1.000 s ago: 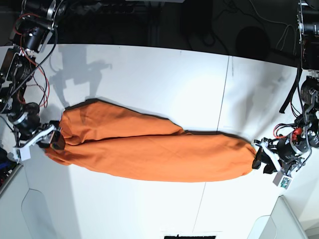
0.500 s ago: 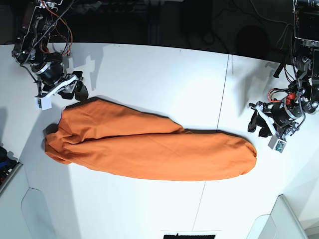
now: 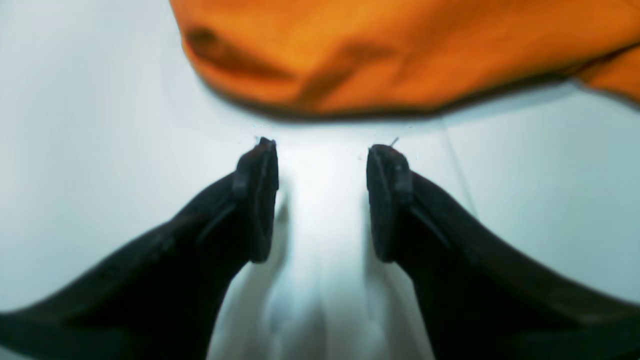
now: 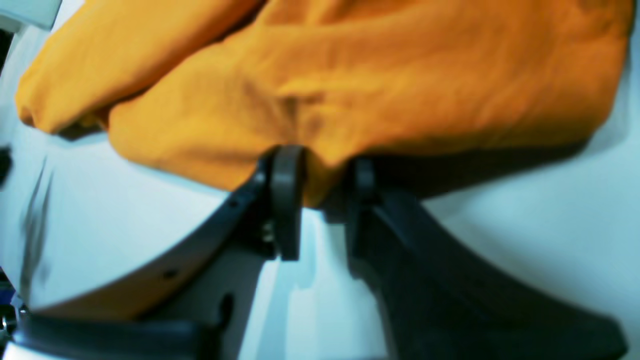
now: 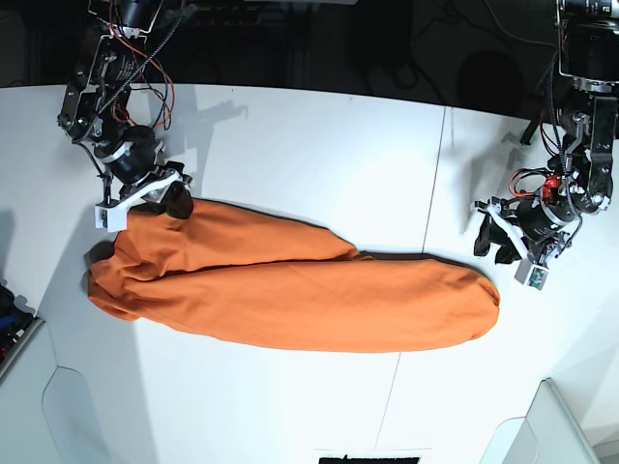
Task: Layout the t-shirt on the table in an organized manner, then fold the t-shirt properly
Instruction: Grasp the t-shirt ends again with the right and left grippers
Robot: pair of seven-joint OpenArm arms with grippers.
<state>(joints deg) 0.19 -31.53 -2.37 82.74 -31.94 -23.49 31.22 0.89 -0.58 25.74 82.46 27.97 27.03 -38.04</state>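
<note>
Right gripper (image 4: 320, 172), centre of the right wrist view, jaws narrowed around a fold of the t-shirt (image 4: 350, 85) at its near edge, cloth bulging down between the pads; whether firmly nipped or only straddled, hard to say through the blur; same gripper (image 5: 160, 198) at upper left of the base view, sitting on the cloth's upper-left corner. Left gripper (image 3: 322, 197), centre of the left wrist view, fingers part open and empty, bare table (image 3: 75, 150) between them, orange edge (image 3: 400, 55) across the top of that frame, just beyond the tips and not touched; in the base view at centre right (image 5: 508, 242), near the shirt's rounded right end but apart from it. T-shirt (image 5: 290, 290) stretched as a long rumpled band across the middle of the white table (image 5: 309, 135), doubled lengthwise, not yet spread flat. Judged step: taking corners to open the cloth out; best done by pinching one layer only at the seam edge, bringing the left gripper forward onto the matching end, lifting both together and drawing apart evenly to avoid twisting. Count: one t-shirt, one table, two grippers.
</note>
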